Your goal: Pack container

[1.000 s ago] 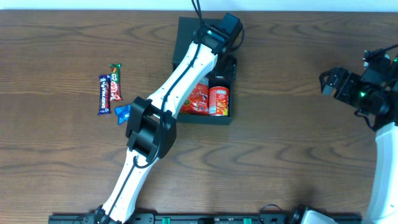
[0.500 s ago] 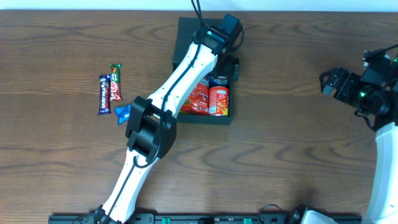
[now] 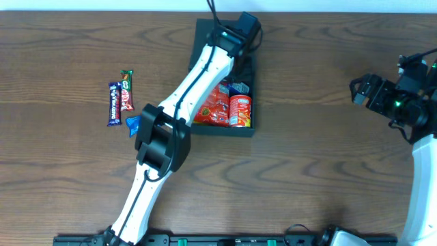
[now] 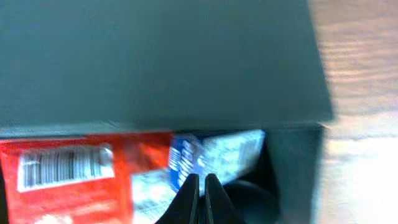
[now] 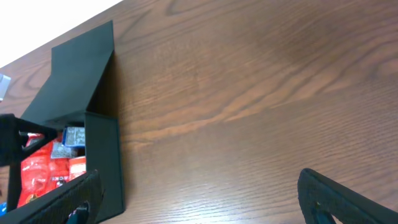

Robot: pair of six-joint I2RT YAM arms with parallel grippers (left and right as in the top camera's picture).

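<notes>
The dark teal-grey container (image 3: 225,131) stands open at the table's back middle, its flap lid (image 3: 203,37) folded back. Inside lie a red packet (image 3: 214,106), a red can (image 3: 240,111) and a small blue-and-white packet (image 3: 239,87). My left gripper (image 3: 240,68) hangs over the box's back half, shut and holding nothing. In the left wrist view its closed tips (image 4: 199,184) sit just above the blue-and-white packet (image 4: 217,149), next to the red packet (image 4: 62,180), with the lid (image 4: 155,56) filling the top. My right gripper (image 3: 362,89) stands open at the far right, off the box.
Three loose snacks lie left of the box: a purple chocolate bar (image 3: 114,102), a red-and-green bar (image 3: 127,90) and a blue packet (image 3: 134,123) partly under the left arm. In the right wrist view, bare wood lies between the container (image 5: 102,155) and the open right gripper (image 5: 199,205).
The left gripper has gone from open to shut and drawn back a little toward the lid, leaving the blue-and-white packet lying in the box. The right arm has not moved.
</notes>
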